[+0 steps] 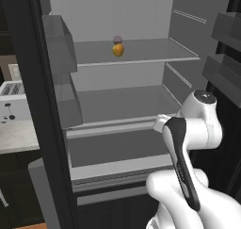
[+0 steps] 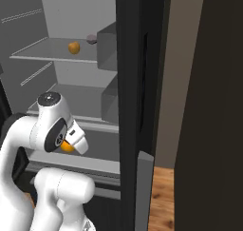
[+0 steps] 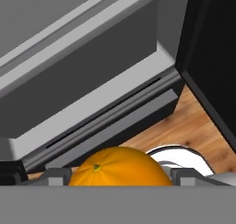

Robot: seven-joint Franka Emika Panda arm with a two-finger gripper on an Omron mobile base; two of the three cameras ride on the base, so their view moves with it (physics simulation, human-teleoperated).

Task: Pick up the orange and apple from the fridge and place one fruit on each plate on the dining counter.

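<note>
The orange (image 3: 120, 167) sits between the jaws of the gripper (image 3: 120, 178), which are pinched on it from either side; in the right base view it (image 2: 67, 147) shows just under the wrist, in front of the lower shelf of the fridge (image 1: 117, 105). The apple (image 1: 118, 50) rests on the upper shelf (image 1: 141, 51) of the fridge, towards the front, with a dull purple fruit (image 1: 117, 38) behind it and set apart from it. The fridge door stands open, and wooden floor (image 3: 193, 126) is visible below the hand. Judgement: the step in hand is carrying the orange out of the fridge towards the plates on the dining table. To do it well, hold the grip firm and draw the hand straight back, clear of the shelf edges and the door bins (image 1: 59, 39), before the base turns. The round fruit could roll in the grip if the wrist swings sharply, so keep the motion slow and level. The apple remains to be fetched afterwards.
</note>
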